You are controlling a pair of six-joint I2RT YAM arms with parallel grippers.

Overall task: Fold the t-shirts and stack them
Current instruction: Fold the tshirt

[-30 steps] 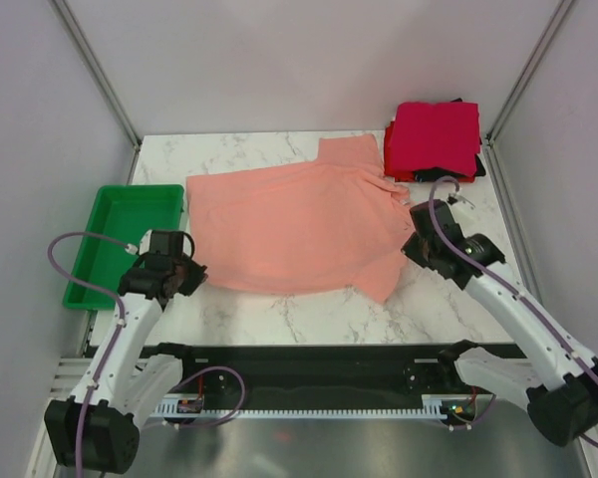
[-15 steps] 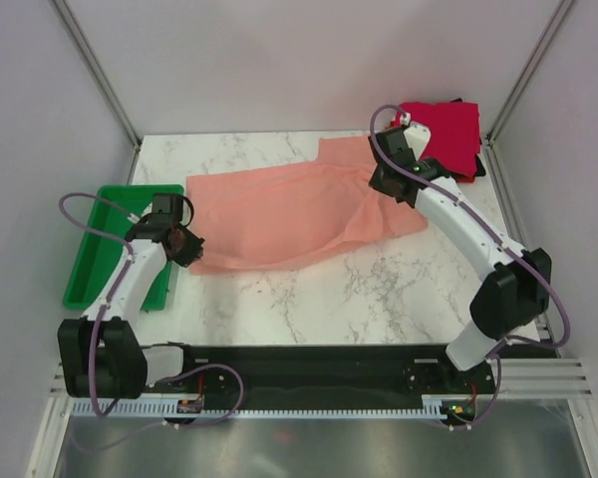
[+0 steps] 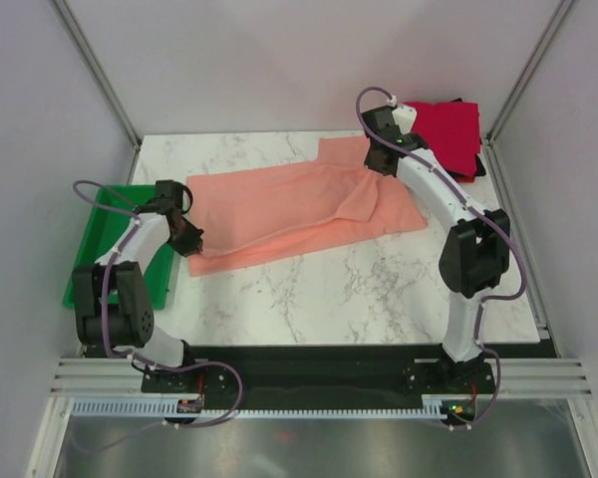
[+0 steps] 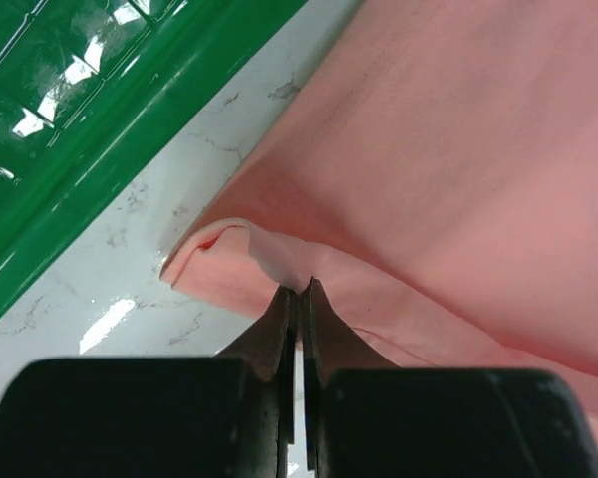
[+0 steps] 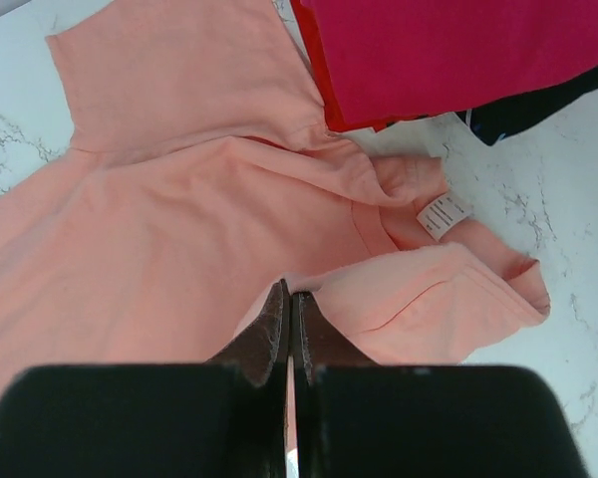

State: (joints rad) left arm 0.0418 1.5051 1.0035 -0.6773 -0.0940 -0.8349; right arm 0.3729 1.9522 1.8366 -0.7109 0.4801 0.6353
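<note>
The salmon-pink t-shirt [image 3: 279, 204] lies across the marble table [image 3: 379, 289], its near part doubled over toward the back. My left gripper [image 3: 189, 239] is shut on the shirt's near-left corner [image 4: 229, 259], beside the tray. My right gripper [image 3: 379, 164] is shut on a fold of the same shirt [image 5: 179, 229] next to its collar label [image 5: 444, 214]. The folded t-shirts [image 3: 441, 134] sit stacked at the back right, crimson [image 5: 458, 50] on top, with red [image 5: 324, 95] and black [image 5: 538, 100] edges showing beneath.
A green plastic tray [image 3: 88, 239] stands at the table's left edge, its rim [image 4: 130, 129] close to my left gripper. Grey walls and metal posts close in the back and sides. The black mounting rail [image 3: 309, 363] runs along the near edge.
Both grippers carried the shirt's near edge toward the back. The right arm swung from the near right up to the folded stack. The shirt now lies narrower, doubled lengthwise.
</note>
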